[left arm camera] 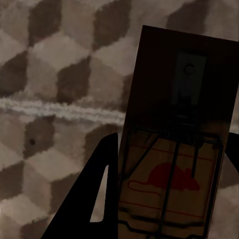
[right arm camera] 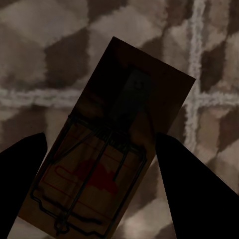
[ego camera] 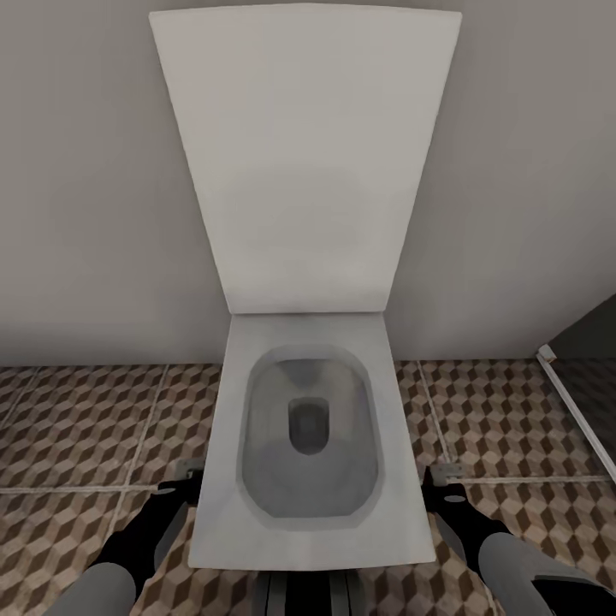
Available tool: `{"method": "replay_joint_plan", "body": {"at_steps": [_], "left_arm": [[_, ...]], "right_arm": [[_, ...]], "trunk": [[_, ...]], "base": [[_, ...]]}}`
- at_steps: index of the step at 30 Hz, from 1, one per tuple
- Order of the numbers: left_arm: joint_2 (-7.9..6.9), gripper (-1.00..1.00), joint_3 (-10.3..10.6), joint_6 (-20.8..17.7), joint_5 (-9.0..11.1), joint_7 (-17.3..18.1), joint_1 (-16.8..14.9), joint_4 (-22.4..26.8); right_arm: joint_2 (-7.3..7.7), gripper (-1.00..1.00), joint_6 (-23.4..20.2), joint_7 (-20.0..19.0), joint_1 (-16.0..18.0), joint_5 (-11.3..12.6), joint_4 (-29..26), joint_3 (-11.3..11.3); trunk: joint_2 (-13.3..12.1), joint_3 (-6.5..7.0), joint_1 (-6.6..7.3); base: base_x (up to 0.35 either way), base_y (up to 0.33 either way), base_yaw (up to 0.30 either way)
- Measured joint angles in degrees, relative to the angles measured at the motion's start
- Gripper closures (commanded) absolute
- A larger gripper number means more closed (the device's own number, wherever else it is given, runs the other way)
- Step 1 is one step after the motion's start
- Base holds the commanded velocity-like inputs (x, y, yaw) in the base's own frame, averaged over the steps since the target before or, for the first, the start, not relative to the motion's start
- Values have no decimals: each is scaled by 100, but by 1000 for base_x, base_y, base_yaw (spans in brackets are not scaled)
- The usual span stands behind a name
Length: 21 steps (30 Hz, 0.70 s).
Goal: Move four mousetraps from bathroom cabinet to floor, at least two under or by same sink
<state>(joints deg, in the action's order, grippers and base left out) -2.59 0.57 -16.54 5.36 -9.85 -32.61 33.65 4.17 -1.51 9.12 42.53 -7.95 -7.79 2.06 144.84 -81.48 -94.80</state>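
While each end effector (left arm camera: 164,219) (right arm camera: 99,189) holds a mousetrap (left arm camera: 174,149) (right arm camera: 107,159), toilet (ego camera: 308,445) ahead, patterned floor (ego camera: 77,428).

A white toilet (ego camera: 308,445) with raised lid (ego camera: 304,162) blocks the middle, backed by the wall (ego camera: 85,188); open cube-patterned floor (ego camera: 77,428) lies free on both sides of it

Matt wooden mousetrap (left arm camera: 174,149), wire metal parts; patterned tile floor (ego camera: 77,428).
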Motion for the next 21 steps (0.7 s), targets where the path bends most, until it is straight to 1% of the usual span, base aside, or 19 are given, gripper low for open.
{"method": "replay_joint_plan", "body": {"at_steps": [2,10,17,21], "left_arm": [[-2,100,-2,-1,0,0,0,18],[-3,100,-5,-17,1,0,0,48],[-24,100,-5,-132,6,1,-1,59],[-28,100,-5,-154,7,1,0,63]], "right_arm": [[3,100,0,0,0,0,0,0],[6,100,0,0,0,1,1,3],[7,100,0,0,0,1,0,8],[13,100,0,0,0,0,0,8]], "trunk": [[0,0,0],[10,-177,-21],[20,-332,-39],[20,-333,-39]], "base": [[0,0,0],[0,0,0],[0,0,0],[0,0,0]]}}
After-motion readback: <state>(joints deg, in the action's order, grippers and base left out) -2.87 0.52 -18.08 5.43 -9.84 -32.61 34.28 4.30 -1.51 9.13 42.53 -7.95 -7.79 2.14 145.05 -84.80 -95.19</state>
